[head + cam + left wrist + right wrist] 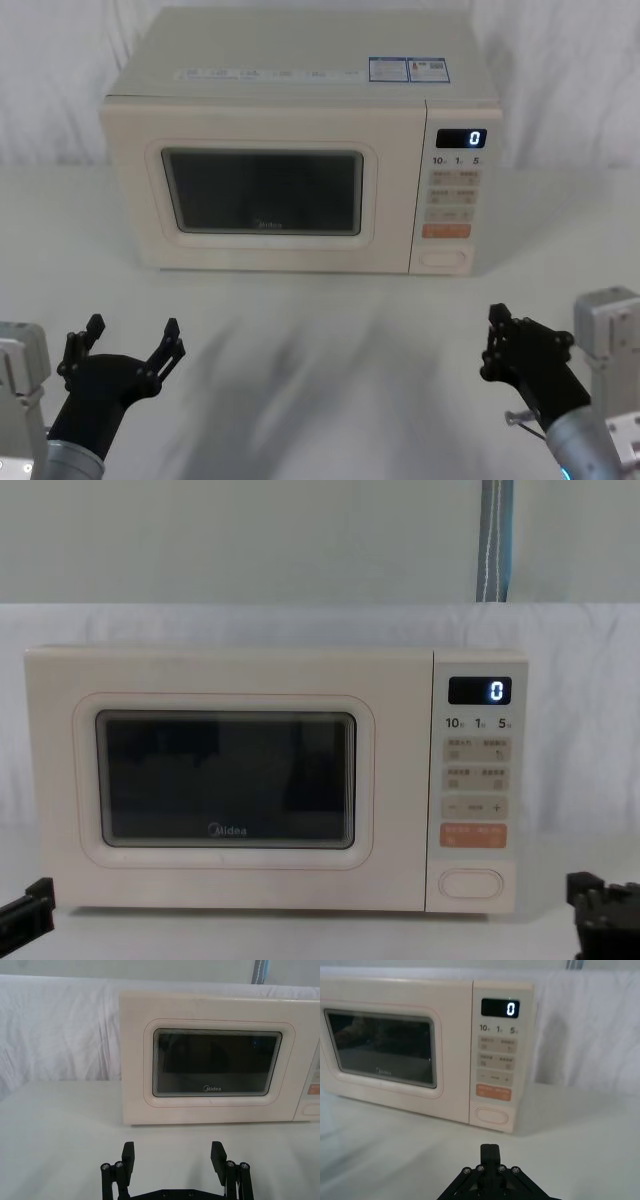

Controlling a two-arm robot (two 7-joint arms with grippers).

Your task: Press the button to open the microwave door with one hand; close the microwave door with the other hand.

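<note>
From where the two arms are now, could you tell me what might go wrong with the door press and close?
1. The button sits just below the orange key, so the shut right gripper could hit the wrong key if it comes in high.
2. The left gripper, fingers open, waits in front of the shut microwave door; the door may swing into it.
3. A hard press might push the microwave back on the white table.

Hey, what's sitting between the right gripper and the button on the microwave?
Nothing: in the head view, only bare white table separates the right gripper, fingers shut, from the button.
</note>
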